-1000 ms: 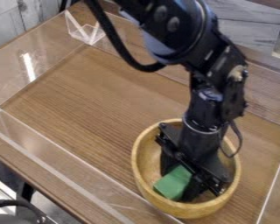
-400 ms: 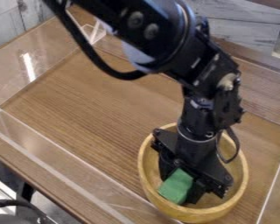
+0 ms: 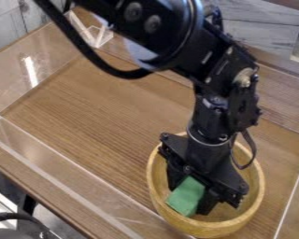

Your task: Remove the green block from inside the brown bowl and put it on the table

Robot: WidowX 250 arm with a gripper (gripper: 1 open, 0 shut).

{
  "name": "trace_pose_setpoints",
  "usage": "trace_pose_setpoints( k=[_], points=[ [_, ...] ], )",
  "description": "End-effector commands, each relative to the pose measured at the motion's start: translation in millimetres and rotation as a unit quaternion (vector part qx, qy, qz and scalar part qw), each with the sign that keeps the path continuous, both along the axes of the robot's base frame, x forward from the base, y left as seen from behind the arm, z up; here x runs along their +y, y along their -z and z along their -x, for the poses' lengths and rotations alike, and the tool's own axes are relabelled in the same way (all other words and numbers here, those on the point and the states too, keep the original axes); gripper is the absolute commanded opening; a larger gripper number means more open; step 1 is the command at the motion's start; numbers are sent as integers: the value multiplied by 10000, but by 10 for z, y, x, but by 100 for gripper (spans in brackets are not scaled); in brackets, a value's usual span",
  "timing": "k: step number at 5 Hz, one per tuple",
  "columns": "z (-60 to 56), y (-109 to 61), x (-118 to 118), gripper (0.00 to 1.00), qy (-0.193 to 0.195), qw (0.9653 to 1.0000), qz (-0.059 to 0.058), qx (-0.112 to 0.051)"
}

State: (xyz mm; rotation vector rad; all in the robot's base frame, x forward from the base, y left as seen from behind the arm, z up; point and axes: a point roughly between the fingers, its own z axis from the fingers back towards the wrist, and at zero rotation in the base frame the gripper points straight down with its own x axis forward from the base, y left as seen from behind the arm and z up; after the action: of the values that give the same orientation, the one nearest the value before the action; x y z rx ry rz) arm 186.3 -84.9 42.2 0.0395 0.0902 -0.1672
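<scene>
camera | arm reaches down from above | gripper [image 3: 198, 191] in brown bowl [image 3: 247, 210], holding green block [image 3: 186, 196]

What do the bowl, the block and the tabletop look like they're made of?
The bowl looks like wood, smooth and light brown, with a thick rounded rim. The block is plain matte green, perhaps painted wood or plastic; the view doesn't settle which. The tabletop appears to be wood or a wood-look laminate, judging by its brown streaky grain.
</scene>
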Motion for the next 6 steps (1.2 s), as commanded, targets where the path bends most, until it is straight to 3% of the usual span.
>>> trace_pose_setpoints(
  k=[1, 3, 5, 6],
  points=[
    [-100, -95, 18, 0, 207, 9997, 30, -118],
    [57, -228, -65, 0, -309, 9995, -19, -112],
    [113, -260, -59, 0, -826, 9965, -10, -109],
    [85, -357, -109, 0, -810, 9967, 7, -104]
  ],
)
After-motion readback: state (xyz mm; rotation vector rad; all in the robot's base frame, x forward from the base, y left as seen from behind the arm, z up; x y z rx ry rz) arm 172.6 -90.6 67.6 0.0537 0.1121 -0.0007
